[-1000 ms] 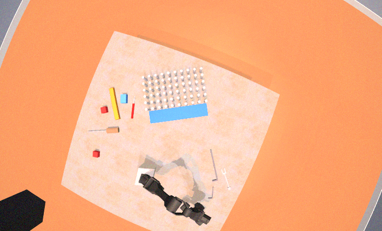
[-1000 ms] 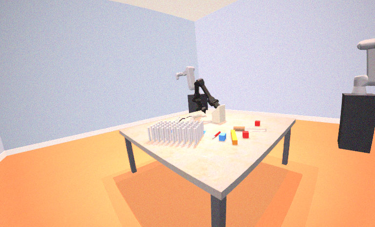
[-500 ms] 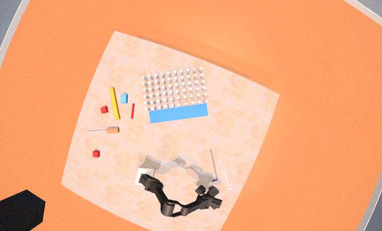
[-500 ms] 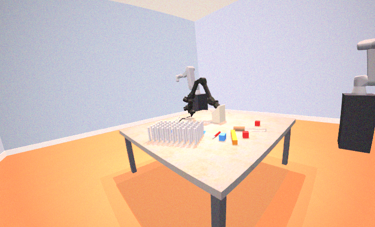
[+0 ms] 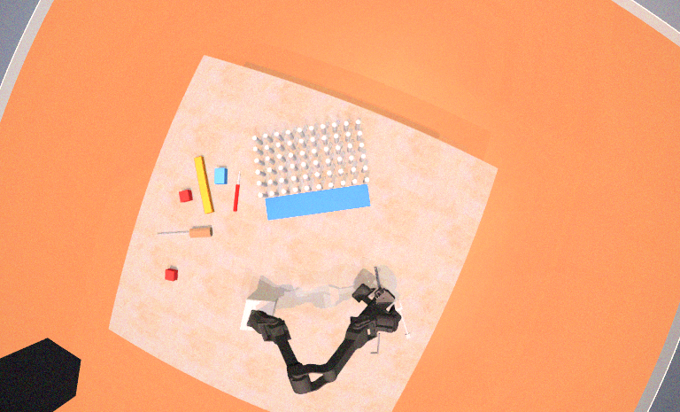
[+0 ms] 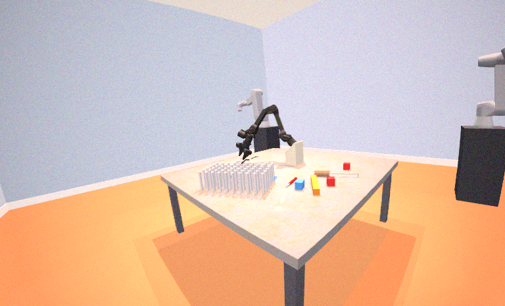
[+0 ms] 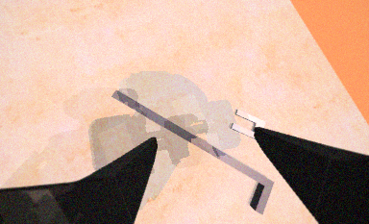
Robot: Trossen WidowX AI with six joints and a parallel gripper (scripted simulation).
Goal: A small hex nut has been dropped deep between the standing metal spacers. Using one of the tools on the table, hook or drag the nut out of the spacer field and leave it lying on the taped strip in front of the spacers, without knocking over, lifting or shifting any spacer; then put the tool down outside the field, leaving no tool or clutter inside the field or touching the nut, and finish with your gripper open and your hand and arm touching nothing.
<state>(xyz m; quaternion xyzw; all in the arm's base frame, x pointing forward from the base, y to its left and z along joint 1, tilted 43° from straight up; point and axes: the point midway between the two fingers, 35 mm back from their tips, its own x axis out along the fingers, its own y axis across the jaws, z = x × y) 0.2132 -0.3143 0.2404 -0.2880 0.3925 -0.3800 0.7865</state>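
Observation:
My gripper is open and empty, above the table near its right side. A long grey L-shaped hook tool lies below it, its shaft passing between the fingertips in the wrist view and its bent end at the lower right. A small grey L-shaped tool and a white forked tool lie beside it. The metal spacers stand in rows behind the blue taped strip. The nut cannot be made out among them.
Left of the spacers lie a wooden-handled tool, a red-handled tool, a yellow bar, a blue block and two red cubes.

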